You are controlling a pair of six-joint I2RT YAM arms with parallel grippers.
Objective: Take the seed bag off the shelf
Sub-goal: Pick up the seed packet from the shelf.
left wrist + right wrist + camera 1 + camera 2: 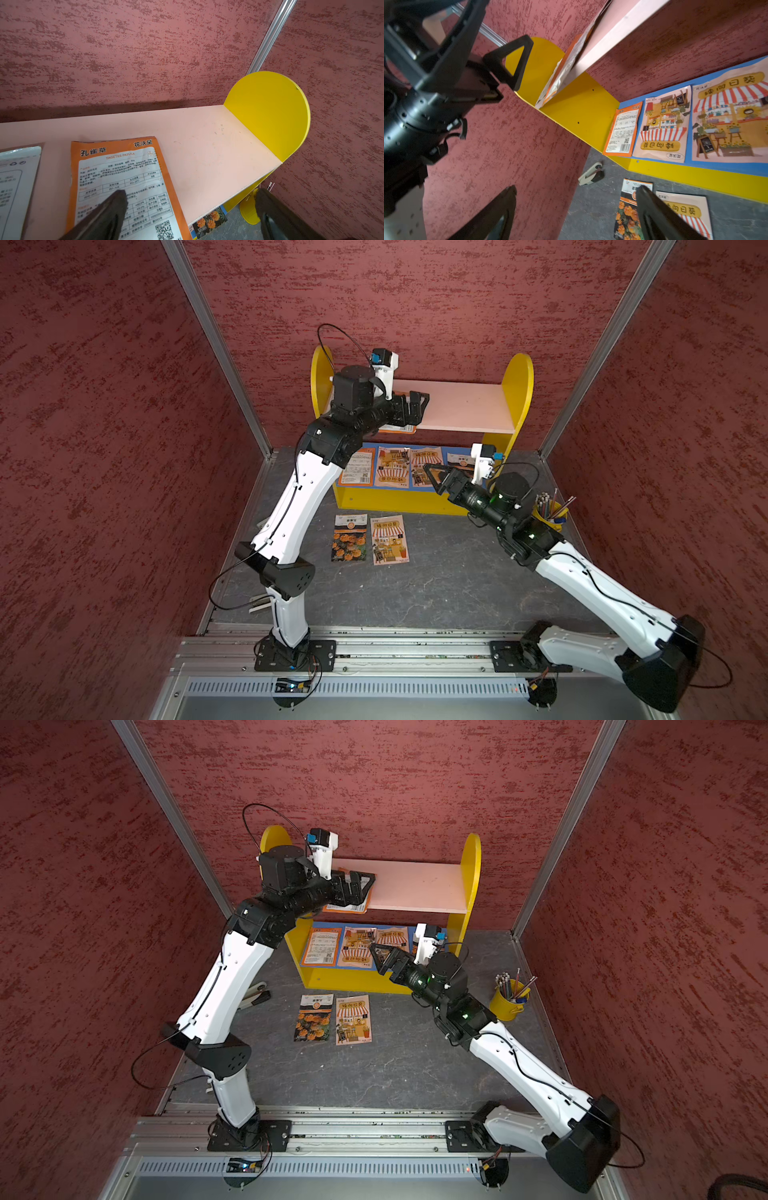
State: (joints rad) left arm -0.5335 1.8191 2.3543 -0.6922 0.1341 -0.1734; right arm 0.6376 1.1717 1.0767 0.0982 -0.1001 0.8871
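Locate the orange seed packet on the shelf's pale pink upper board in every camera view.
Both top views: orange seed packet peeks out beneath left gripper at board's front edge.
Left wrist: packet lies flat, print up.
Right wrist: packet overhangs, seen from below.
Shared landmark: pale pink upper board.

The orange seed bag (124,182) lies flat on the pink upper board of the shelf (218,141), a pale packet (16,176) beside it. The left pincer (191,193) gapes wide, one finger (108,214) over the bag.
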